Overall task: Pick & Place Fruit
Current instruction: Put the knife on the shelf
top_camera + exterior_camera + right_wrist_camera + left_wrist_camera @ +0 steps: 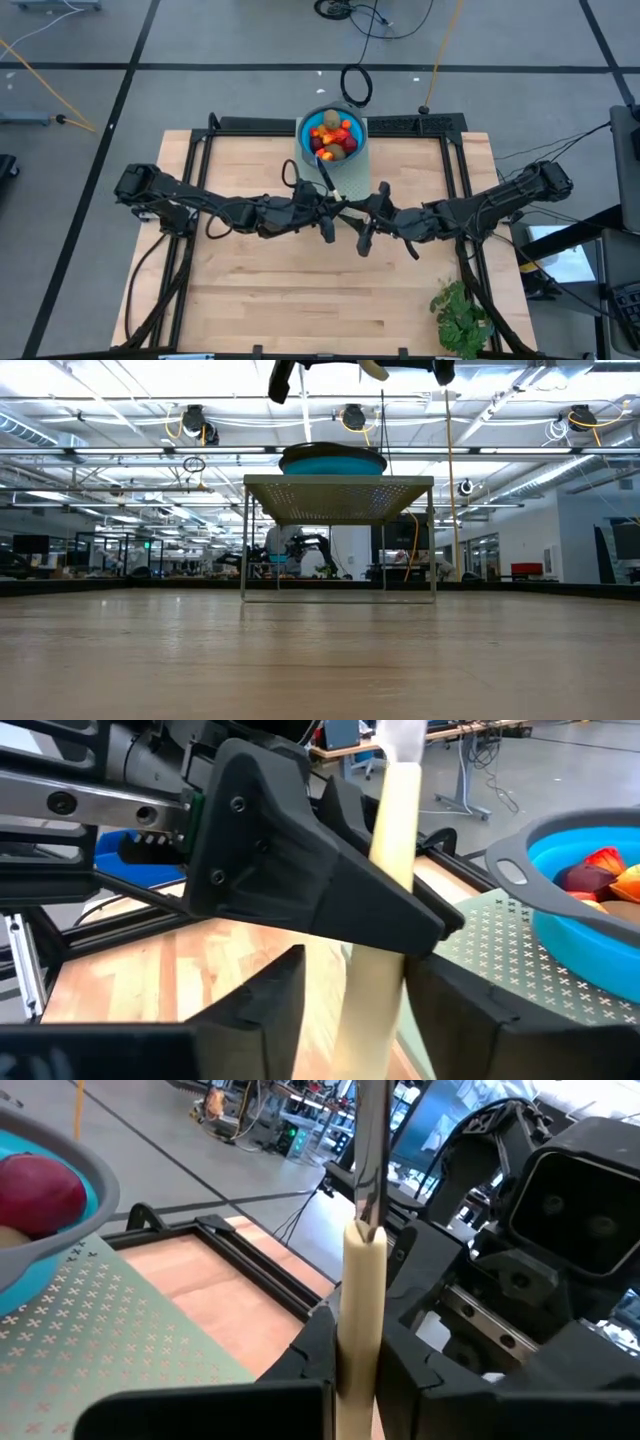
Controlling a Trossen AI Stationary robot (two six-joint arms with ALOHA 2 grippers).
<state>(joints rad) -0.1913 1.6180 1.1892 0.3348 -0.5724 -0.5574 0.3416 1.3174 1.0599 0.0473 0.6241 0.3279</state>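
Open room: I am seeing bare wooden tabletop toward the near edge.
Fruit: sitting in blue bowl on perforated stand.
Left gripper: pinching cream-handled knife, raised mid-table.
Right gripper: meeting it, fingers spread around the handle.

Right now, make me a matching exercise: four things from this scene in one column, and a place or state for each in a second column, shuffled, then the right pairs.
Things:
1. left hand
2. right hand
3. blue bowl
4. green leafy bunch

Places or states:
A. holds the fruit, on the mesh stand
B. shut on the cream knife
C. near the table's front right corner
D. fingers apart, either side of the knife's handle

Pairs: 1-B, 2-D, 3-A, 4-C
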